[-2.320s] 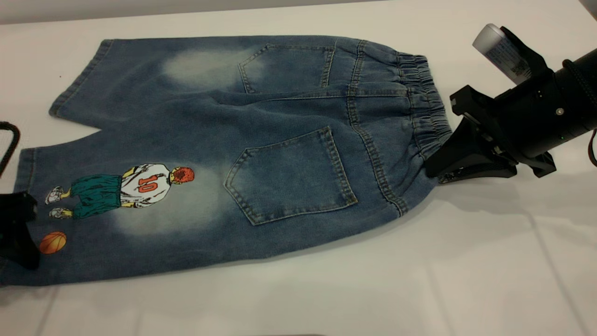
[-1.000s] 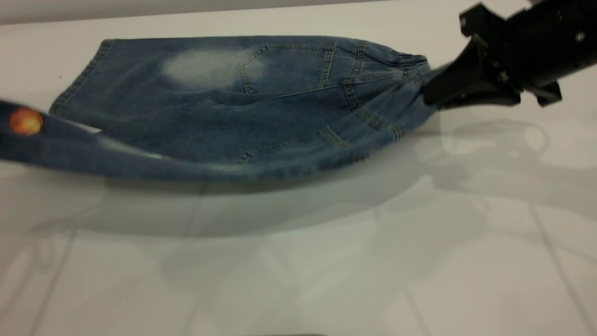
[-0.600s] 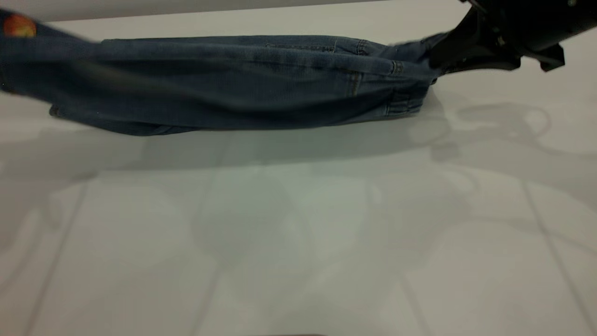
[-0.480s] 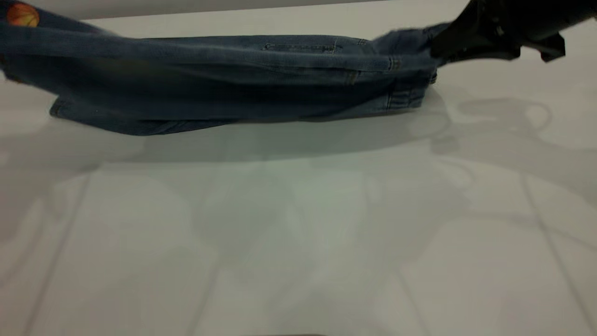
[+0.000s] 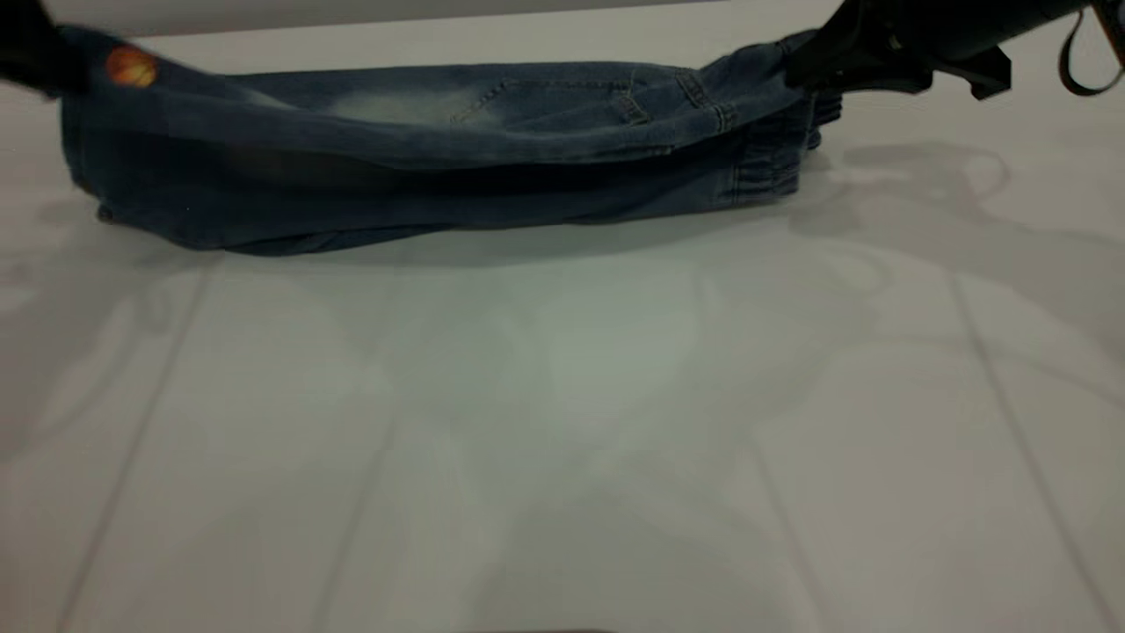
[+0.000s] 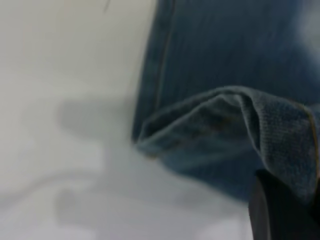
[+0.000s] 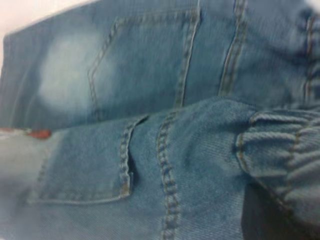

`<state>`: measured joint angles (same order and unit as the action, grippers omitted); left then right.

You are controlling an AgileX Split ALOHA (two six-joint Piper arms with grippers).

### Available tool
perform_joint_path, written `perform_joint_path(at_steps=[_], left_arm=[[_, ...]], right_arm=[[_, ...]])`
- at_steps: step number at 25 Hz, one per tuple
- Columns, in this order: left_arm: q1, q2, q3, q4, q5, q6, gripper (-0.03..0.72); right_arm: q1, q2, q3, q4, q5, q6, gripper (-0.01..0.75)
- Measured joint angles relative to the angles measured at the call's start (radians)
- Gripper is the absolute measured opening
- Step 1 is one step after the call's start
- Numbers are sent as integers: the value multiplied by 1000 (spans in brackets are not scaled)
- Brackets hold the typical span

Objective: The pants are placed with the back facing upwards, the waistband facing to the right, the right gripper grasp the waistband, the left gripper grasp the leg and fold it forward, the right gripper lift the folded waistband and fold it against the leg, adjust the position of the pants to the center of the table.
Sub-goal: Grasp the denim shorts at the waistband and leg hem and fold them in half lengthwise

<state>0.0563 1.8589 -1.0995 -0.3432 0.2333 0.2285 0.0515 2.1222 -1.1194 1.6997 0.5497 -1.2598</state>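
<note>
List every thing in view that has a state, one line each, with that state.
pants: half folded lengthwise, near half held over the far half.
printed leg: raised, gripped by the left pincer.
waistband: near corner lifted, gripped by the right pincer.
far back pocket: still uncovered.
table: bare in front.

A broad, smooth, pale grey-white surface is seen filling nearly the whole exterior view. Faint straight lines are reflected across it, running from the lower edge toward the middle. Soft grey shadows are cast at the upper right and along the left of the frame. A darker grey band is seen along the top edge, behind the surface.
</note>
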Motion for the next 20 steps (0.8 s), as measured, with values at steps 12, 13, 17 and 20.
perform_joint_path(at_steps=[12, 13, 17, 20], left_arm=[[-100, 176, -115, 2, -199, 127, 55], [-100, 184, -115, 2, -208, 127, 55], [-100, 196, -115, 2, -250, 160, 55], [-100, 198, -115, 2, -282, 212, 61]], right_arm=[[0, 116, -124, 100, -64, -87, 46], [0, 127, -136, 100, -64, -87, 49], [0, 149, -180, 100, -64, -87, 102], [0, 150, -209, 103, -64, -87, 211]])
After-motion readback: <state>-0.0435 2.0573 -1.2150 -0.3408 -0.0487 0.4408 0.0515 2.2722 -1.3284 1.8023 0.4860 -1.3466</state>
